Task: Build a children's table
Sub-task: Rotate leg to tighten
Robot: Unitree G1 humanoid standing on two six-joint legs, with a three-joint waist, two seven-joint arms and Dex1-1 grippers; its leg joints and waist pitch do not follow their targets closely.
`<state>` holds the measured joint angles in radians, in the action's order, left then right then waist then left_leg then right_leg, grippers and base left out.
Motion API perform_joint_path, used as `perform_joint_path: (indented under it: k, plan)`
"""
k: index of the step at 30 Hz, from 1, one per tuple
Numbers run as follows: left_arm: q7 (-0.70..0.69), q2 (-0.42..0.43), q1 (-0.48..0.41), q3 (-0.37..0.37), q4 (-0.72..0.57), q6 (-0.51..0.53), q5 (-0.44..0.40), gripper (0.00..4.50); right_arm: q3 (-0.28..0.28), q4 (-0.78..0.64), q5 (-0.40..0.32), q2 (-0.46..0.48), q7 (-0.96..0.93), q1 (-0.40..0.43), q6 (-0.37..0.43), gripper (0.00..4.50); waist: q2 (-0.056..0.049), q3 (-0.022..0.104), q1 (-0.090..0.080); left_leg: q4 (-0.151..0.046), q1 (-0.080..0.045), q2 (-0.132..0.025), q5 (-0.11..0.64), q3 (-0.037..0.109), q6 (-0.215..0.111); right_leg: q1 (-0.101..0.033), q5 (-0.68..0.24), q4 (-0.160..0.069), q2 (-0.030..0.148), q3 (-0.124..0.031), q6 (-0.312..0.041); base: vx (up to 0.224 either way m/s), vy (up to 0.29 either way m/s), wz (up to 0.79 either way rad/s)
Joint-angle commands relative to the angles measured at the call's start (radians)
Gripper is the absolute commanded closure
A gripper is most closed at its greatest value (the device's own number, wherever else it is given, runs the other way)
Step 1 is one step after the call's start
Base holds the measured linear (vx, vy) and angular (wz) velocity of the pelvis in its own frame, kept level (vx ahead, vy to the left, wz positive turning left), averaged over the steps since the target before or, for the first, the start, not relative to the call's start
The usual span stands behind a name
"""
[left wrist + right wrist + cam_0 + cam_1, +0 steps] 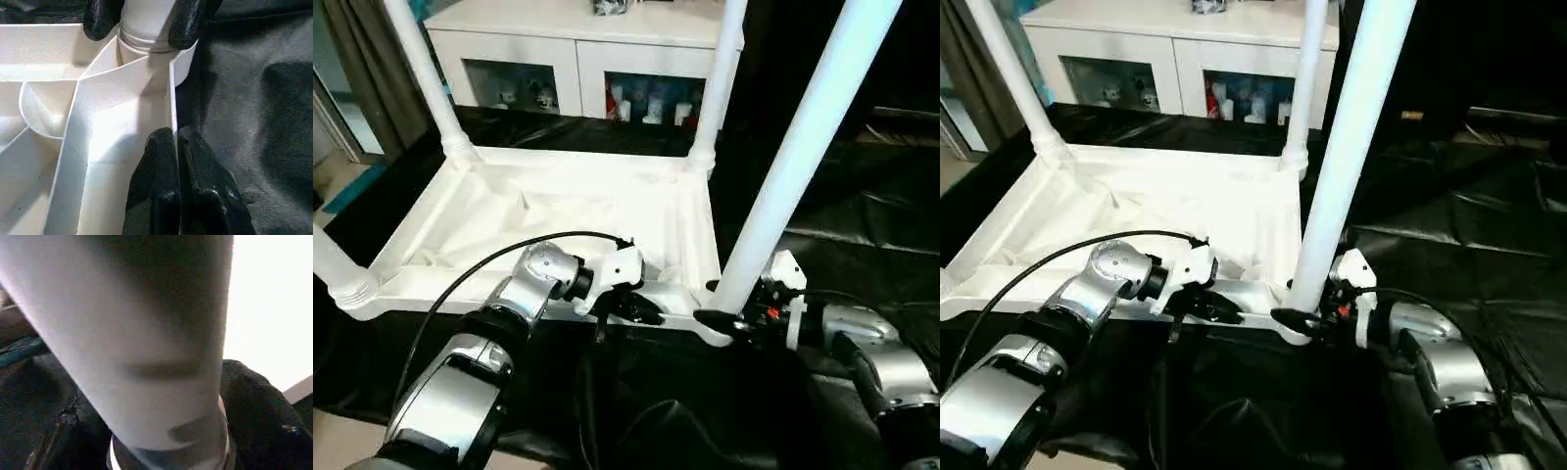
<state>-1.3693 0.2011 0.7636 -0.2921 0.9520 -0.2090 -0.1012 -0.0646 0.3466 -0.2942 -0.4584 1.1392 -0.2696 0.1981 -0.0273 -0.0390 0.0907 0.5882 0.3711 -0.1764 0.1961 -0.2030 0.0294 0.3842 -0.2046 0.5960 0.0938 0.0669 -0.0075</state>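
Gripping the base of a long white tubular leg (800,147), the right gripper (729,315) has its black fingers clamped around it at the near right corner socket of the upturned white plastic children's table (548,220). Just beside it, the left gripper (176,161) pinches the table's thin near wall, fingers together. Farther across the black-covered bench (862,225), three more legs stand upright. Beyond sits a white cabinet (578,54).
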Motion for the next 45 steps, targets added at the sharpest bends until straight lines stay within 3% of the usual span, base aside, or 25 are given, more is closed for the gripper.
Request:
perform_joint_path:
  k: [1,6,9,17,19,24,29,34,35,40,45]
  plan:
    - [-0.039,-0.002,-0.011,-0.014,-0.016,0.005,0.026,4.50,0.003,-0.016,-0.018,-0.013,0.011,-0.007,0.019,1.32,0.018,0.053,0.003,-0.069,-0.014,-0.070,0.150,0.026,-0.092,-0.042,-0.084,-0.059,0.075,-0.044,-0.274,0.000,0.000,0.00]
    - [-0.044,-0.003,-0.012,-0.007,-0.020,0.010,0.024,4.50,0.003,-0.012,-0.028,-0.006,0.035,-0.015,0.034,1.69,0.016,0.055,0.004,-0.064,-0.012,-0.068,0.119,0.026,-0.110,-0.043,-0.035,-0.054,0.074,-0.042,-0.283,0.000,0.000,0.00]
    - [-0.042,-0.004,-0.013,-0.008,-0.019,0.010,0.022,4.50,0.003,-0.024,-0.037,-0.003,0.033,-0.010,0.047,1.81,0.012,0.054,0.004,-0.066,-0.012,-0.068,0.133,0.026,-0.105,-0.043,-0.051,-0.056,0.074,-0.042,-0.281,0.000,0.000,0.00]
    - [0.019,-0.025,-0.004,0.000,0.000,0.011,0.015,4.50,0.003,-0.086,-0.044,0.042,-0.045,0.041,0.078,1.89,0.014,0.054,0.004,-0.068,-0.013,-0.068,0.142,0.027,-0.094,-0.041,-0.058,-0.057,0.074,-0.043,-0.273,0.000,0.000,0.00]
    - [0.080,-0.038,0.006,0.003,0.017,0.016,0.001,4.50,0.007,-0.067,-0.019,0.073,-0.112,0.041,0.067,1.89,0.015,0.051,0.002,-0.071,-0.014,-0.069,0.166,0.026,-0.083,-0.036,-0.103,-0.063,0.074,-0.043,-0.267,0.000,0.000,0.00]
    - [0.277,-0.087,0.043,0.003,0.076,0.035,-0.048,4.50,0.021,0.037,0.068,0.164,-0.332,0.011,0.017,1.93,0.015,0.041,-0.010,-0.085,-0.023,-0.065,0.268,0.035,-0.006,-0.031,-0.323,-0.088,0.078,-0.047,-0.207,0.000,0.000,0.00]
    - [0.422,-0.185,0.075,0.001,0.117,0.060,-0.065,4.50,0.069,0.139,0.097,0.288,-0.585,-0.042,0.013,1.94,0.010,0.041,-0.026,-0.091,-0.025,-0.062,0.310,0.040,0.015,-0.027,-0.350,-0.095,0.076,-0.048,-0.186,0.000,0.000,0.00]
    - [0.441,-0.236,0.082,-0.011,0.134,0.032,-0.071,4.50,0.076,0.165,0.087,0.358,-0.608,-0.078,-0.015,1.94,0.011,0.041,-0.033,-0.089,-0.020,-0.058,0.308,0.038,-0.008,-0.028,-0.353,-0.101,0.077,-0.049,-0.177,0.000,0.000,0.00]
    - [0.414,-0.232,0.078,-0.011,0.132,0.025,-0.069,4.50,0.084,0.151,0.052,0.363,-0.566,-0.080,-0.008,1.59,0.008,0.041,-0.032,-0.089,-0.021,-0.059,0.305,0.038,-0.013,-0.028,-0.345,-0.101,0.077,-0.050,-0.179,0.000,0.000,0.00]
    - [0.356,-0.202,0.067,-0.013,0.126,0.001,-0.064,4.50,0.062,0.105,0.030,0.331,-0.464,-0.068,-0.005,1.06,0.010,0.046,-0.030,-0.086,-0.017,-0.061,0.264,0.036,-0.036,-0.034,-0.238,-0.089,0.075,-0.049,-0.209,0.000,0.000,0.00]
    - [0.279,-0.149,0.050,0.002,0.104,-0.034,-0.041,4.50,0.042,0.062,0.018,0.238,-0.310,-0.044,-0.009,0.79,0.012,0.054,-0.022,-0.073,-0.007,-0.060,0.158,0.032,-0.089,-0.047,-0.078,-0.068,0.076,-0.046,-0.247,0.000,0.000,0.00]
